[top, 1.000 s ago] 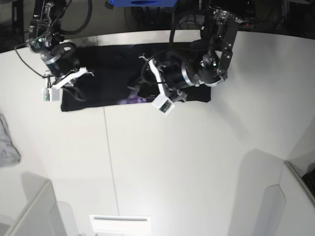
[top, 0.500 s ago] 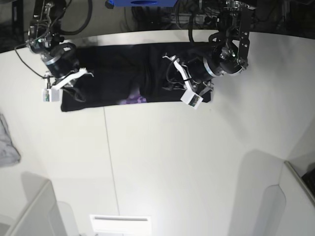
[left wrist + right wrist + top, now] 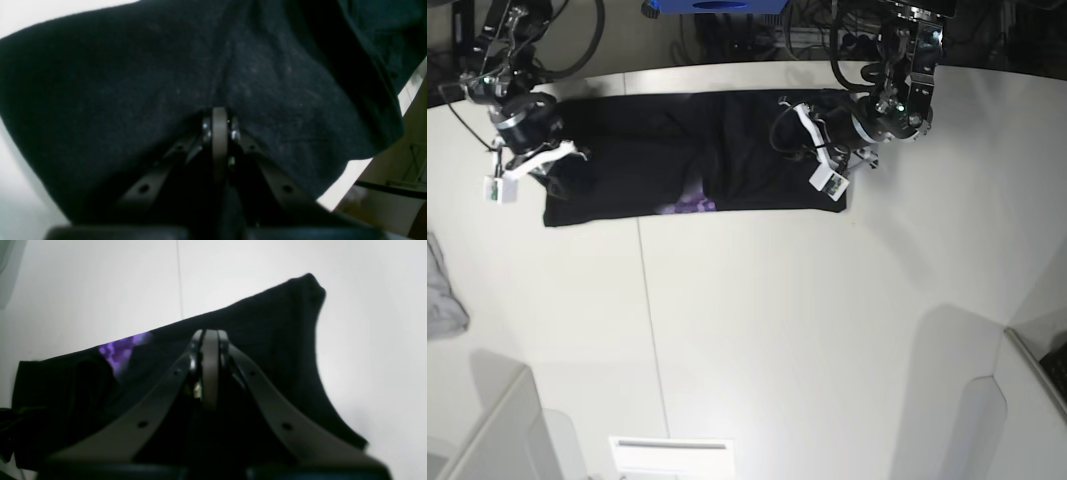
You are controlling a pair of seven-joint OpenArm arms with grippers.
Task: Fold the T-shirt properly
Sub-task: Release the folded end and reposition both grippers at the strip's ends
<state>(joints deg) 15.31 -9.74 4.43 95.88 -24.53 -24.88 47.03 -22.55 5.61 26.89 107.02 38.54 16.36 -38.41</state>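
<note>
Left gripper (image 3: 219,115) clamped on T-shirt (image 3: 657,130), right gripper (image 3: 210,336) likewise — no readable writing.

- No legible text, label, brand, number or sign appears in any view.
- The print (image 3: 689,205) on the T-shirt (image 3: 657,140) shows only as purple patches; no characters can be made out.
- The white tags (image 3: 831,182) on the wrists are too small to read.
</note>
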